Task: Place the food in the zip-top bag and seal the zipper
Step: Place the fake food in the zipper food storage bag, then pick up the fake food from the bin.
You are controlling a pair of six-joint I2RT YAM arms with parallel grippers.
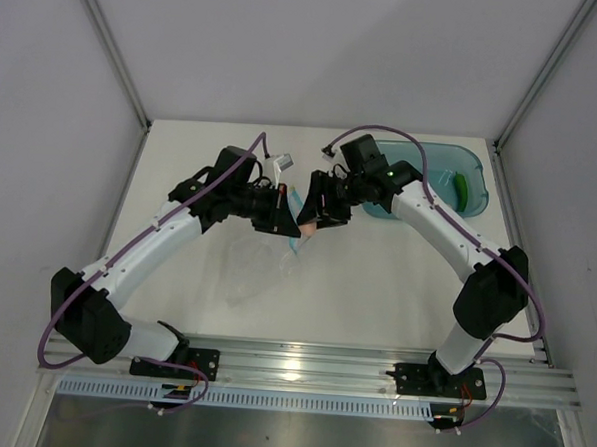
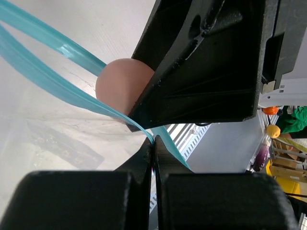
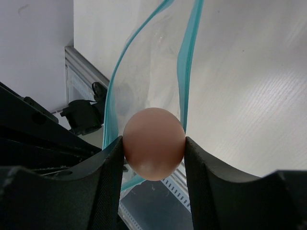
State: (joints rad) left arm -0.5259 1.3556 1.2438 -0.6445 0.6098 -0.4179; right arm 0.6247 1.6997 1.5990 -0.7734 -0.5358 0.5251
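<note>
Pink egg (image 3: 153,143) clamped, right jaws; zipper (image 2: 57,44), left jaws.

Clear, crinkly plastic bag (image 1: 254,271) with a glossy teal strip (image 3: 184,72) — smooth, matt pink egg (image 3: 153,143), matt black plastic fingers (image 3: 96,191).
</note>
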